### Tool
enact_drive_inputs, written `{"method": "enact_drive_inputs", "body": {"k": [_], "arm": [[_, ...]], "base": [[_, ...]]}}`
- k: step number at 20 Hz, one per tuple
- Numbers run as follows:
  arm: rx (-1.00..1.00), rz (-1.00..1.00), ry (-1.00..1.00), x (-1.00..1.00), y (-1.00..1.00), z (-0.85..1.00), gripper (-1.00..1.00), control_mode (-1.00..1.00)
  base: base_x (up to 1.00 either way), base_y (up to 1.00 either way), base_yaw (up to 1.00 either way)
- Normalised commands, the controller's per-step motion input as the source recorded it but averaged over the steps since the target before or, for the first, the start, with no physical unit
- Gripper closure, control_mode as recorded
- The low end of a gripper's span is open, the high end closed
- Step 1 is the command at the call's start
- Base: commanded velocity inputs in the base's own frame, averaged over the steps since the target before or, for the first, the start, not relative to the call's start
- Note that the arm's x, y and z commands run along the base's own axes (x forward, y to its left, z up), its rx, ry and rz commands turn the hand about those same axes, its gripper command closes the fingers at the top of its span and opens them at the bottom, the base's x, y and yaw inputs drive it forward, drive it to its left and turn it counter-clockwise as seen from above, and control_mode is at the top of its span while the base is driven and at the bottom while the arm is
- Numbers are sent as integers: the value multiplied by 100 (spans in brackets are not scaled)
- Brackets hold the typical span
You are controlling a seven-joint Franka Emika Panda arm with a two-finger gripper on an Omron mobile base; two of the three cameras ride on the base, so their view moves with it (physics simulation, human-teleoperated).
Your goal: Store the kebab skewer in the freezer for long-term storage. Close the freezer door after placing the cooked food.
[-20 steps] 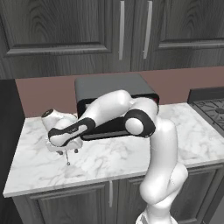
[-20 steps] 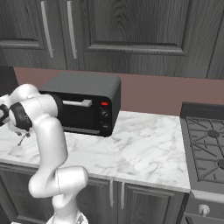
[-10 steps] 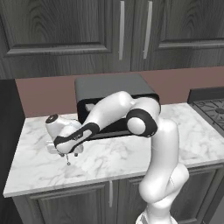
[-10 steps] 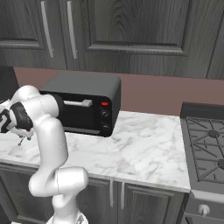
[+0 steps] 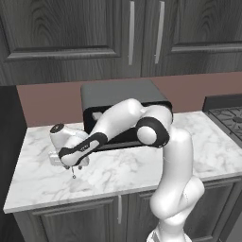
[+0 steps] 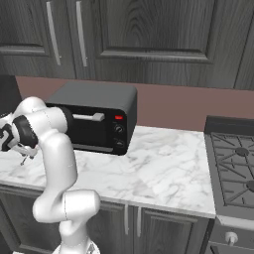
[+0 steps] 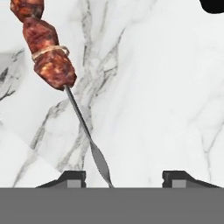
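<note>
The gripper [image 7: 124, 177] is held low over the left part of the marble counter [image 5: 142, 165], in front of and to the left of the black toaster oven [image 6: 96, 119], with the white arm bent down from the base towards it. In the hand view the two dark fingertips [image 7: 72, 178] are seen apart, with pale marble between them — nothing is clamped. The skewer [image 7: 76, 109] is seen in that view lying on the counter: its red-brown meat chunks [image 7: 48, 57] are stacked towards the upper left, a pale ring is wrapped round one chunk, and the thin metal shaft runs down and to the right until its flattened end is found between the fingertips, nearer the left one; whether either tip touches the metal cannot be told. In the left base view a thin sliver of the skewer [image 5: 73, 176] is glimpsed just under the hand, over the marble. No brand name or lettering can be read on anything — on the oven only a small red light [image 6: 119, 117] and dark round knobs [image 6: 118, 129] are made out beside its bar handle. Dark wood cupboards [image 5: 71, 38] with pale bar handles are set above the brown backsplash [image 6: 173, 106], and a stove [image 6: 233, 168] is placed at the counter's right end.
</note>
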Motion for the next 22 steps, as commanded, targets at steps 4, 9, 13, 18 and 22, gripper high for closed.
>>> {"method": "enact_drive_inputs", "body": {"k": [4,9,13,18,22], "arm": [[2,0,0,0,9,-20,100,-100],[0,0,0,0,14,-17,100,-100],[0,0,0,1,14,-4,100,-100],[0,0,0,0,7,13,100,-100],[0,0,-3,-17,-1,73,100,-100]], "base": [[0,0,0],[0,0,0],[0,0,0],[0,0,0],[0,0,0]]}}
